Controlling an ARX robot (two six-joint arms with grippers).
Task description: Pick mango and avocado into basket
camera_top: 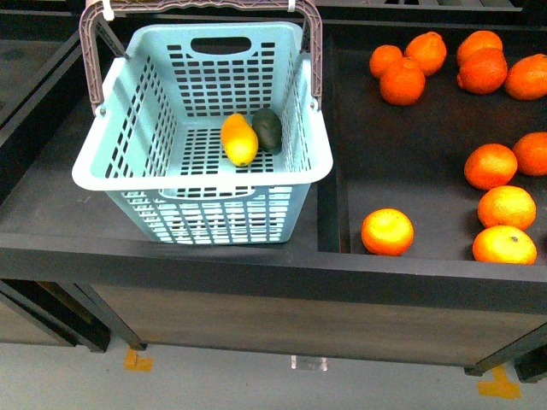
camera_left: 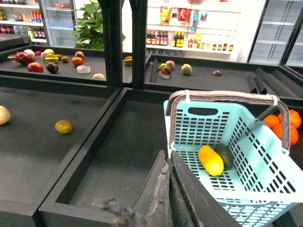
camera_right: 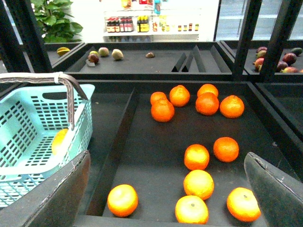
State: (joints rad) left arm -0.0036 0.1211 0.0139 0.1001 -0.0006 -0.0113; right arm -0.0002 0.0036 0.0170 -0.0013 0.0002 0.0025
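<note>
Front view: basket sits closest to you, in left bin. Mango and avocado lie inside, touching, on basket floor. Oranges lie in right bin. You see no arms here.

Left wrist view: left gripper fingers pressed together, holding nothing. Basket just past its tips, mango and avocado inside.

Right wrist view: right gripper spread wide, empty. Oranges lie between and beyond its fingers. Basket off to side, mango showing through wall.
</note>
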